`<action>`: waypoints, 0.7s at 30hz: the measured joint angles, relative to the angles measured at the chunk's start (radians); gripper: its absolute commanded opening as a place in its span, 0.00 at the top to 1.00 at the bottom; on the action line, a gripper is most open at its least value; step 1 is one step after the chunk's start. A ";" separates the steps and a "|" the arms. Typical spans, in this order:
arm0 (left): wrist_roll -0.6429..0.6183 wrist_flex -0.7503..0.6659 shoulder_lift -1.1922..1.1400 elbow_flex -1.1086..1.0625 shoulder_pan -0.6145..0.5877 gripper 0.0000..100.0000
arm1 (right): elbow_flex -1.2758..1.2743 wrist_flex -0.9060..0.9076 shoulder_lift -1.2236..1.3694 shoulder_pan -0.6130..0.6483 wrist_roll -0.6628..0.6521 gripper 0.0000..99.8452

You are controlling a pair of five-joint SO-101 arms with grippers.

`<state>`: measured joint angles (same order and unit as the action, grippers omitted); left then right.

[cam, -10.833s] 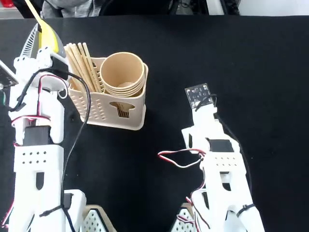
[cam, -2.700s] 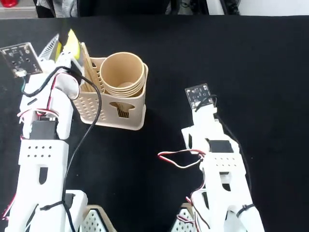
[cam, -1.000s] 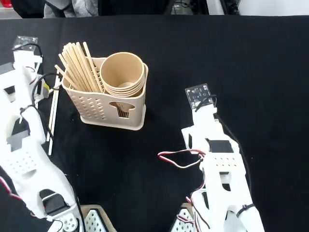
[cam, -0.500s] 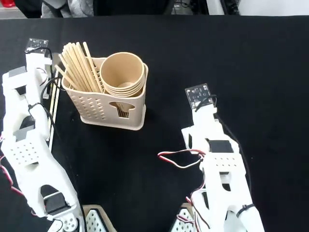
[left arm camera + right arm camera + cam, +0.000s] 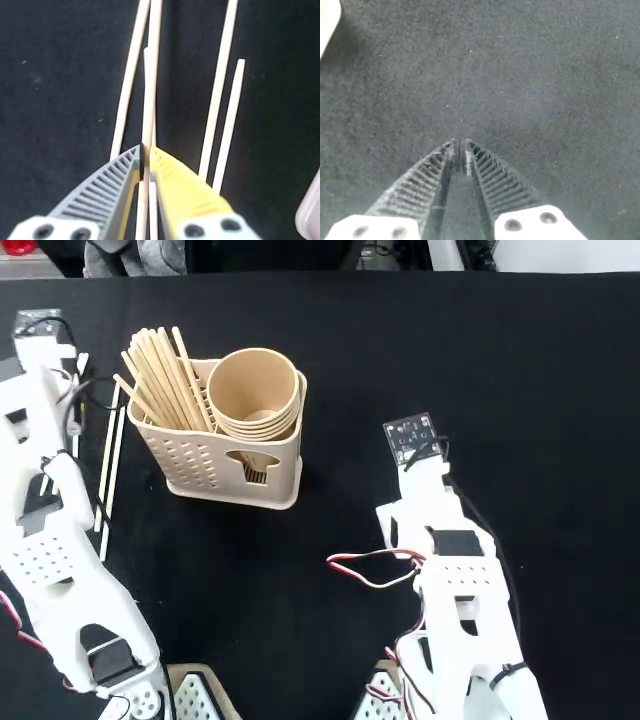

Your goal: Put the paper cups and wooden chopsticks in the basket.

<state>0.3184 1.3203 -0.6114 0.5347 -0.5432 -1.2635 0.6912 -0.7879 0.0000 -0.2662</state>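
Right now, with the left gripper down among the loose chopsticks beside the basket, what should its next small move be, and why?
Probably open the left gripper over the chopsticks. Its jaws look closed on nothing, while loose chopsticks lie beneath them on the table; they need to open to close on one, before carrying it to the basket.

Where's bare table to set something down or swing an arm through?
Free: the table right of the basket and beyond the right arm, plus the strip between them. Crowded: left of the basket, where loose chopsticks lie beside the left arm.
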 measured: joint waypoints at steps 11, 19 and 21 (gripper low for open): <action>-0.003 -0.284 0.000 -0.035 -0.063 0.97 | 0.000 0.000 0.000 0.000 0.000 0.97; 0.034 -0.377 -0.041 -0.074 -0.051 0.85 | 0.000 0.000 0.000 0.000 0.000 0.97; 0.083 -0.391 -0.097 -0.074 -0.052 0.86 | 0.000 0.000 0.000 0.000 0.000 0.97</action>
<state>0.4012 0.9291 -0.7081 0.4611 -0.5953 -1.2635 0.6912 -0.7879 0.0000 -0.2662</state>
